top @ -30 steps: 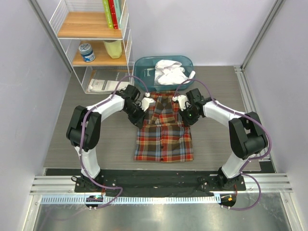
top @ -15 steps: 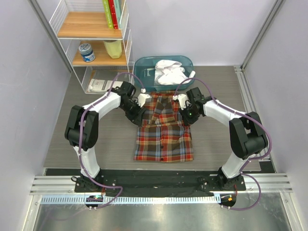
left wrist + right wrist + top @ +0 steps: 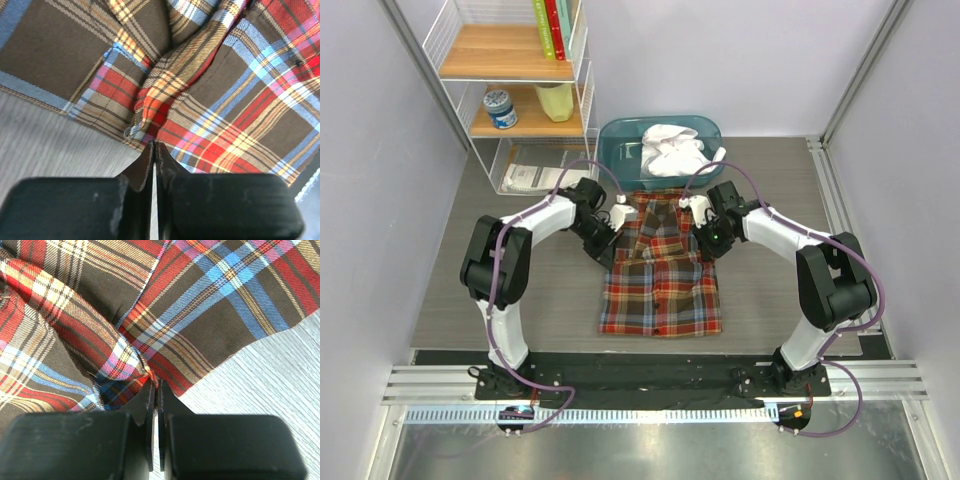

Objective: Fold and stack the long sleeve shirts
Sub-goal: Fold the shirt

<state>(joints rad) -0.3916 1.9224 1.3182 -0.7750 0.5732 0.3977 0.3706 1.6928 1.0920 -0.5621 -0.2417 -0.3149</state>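
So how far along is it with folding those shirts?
Early on. The plaid shirt lies on the table as a narrow rectangle, no sleeves sticking out. The left gripper and right gripper are pinched shut on it at its two side edges, about halfway along, probably for the next fold. The white shirt sits crumpled in the teal bin, and nothing is stacked yet.

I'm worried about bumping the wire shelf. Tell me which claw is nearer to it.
Left. The left claw, at the plaid shirt's left edge about halfway down, sits right of and in front of the wire shelf. The right claw is across the shirt, farther right.
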